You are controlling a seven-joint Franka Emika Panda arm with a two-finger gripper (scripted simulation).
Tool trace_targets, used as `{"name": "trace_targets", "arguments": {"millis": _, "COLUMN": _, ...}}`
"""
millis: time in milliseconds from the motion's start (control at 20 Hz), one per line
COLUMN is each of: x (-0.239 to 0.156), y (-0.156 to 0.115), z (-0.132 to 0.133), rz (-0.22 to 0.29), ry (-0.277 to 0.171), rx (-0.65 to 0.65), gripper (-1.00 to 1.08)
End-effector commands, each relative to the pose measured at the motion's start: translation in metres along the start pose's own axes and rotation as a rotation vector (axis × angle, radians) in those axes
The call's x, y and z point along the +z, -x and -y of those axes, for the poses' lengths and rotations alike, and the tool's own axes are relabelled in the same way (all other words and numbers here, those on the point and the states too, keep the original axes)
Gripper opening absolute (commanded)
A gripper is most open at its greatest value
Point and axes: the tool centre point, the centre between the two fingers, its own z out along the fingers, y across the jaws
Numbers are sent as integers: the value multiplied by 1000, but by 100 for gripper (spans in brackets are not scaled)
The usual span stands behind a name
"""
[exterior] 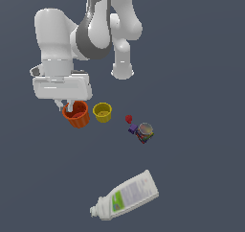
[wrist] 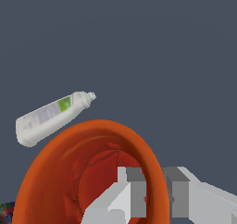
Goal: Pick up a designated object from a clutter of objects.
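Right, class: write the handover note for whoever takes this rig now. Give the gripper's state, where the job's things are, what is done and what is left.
Gripper: down at the orange-red cup, one finger inside its mouth and the other outside, straddling the rim wall. The pictures do not show whether the fingers have closed on it.
Things: the orange-red cup stands upright, with the yellow cup close beside it on the exterior view's right. Tiny red and purple bits and a small multicoloured can lie further that way. The white bottle lies on its side, well apart.
Done: gripper placed over the rim.
Left: confirm the grip, then lift the cup.
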Motion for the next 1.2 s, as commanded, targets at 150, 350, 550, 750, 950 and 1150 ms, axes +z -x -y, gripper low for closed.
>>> {"name": "trace_targets", "arguments": {"millis": 150, "x": -39, "y": -9, "z": -7, "rz": -3, "ry": -3, "rx": 1, "gripper": -100}}
{"name": "trace_targets", "arguments": {"millis": 350, "x": -68, "y": -16, "z": -13, "rz": -4, "ry": -4, "rx": 2, "gripper": -100}}
{"name": "trace_targets", "arguments": {"millis": 550, "x": -93, "y": -22, "z": -19, "rz": -5, "ry": -5, "rx": 3, "gripper": -100}}
{"name": "trace_targets", "arguments": {"millis": 750, "x": -112, "y": -26, "z": -23, "rz": -5, "ry": -5, "rx": 4, "gripper": -100}}
{"name": "trace_targets", "arguments": {"millis": 950, "x": -124, "y": -29, "z": -27, "rz": -4, "ry": -5, "rx": 5, "gripper": -100}}
{"name": "trace_targets", "arguments": {"millis": 1150, "x": -129, "y": -31, "z": -29, "rz": -4, "ry": -5, "rx": 5, "gripper": -100}}
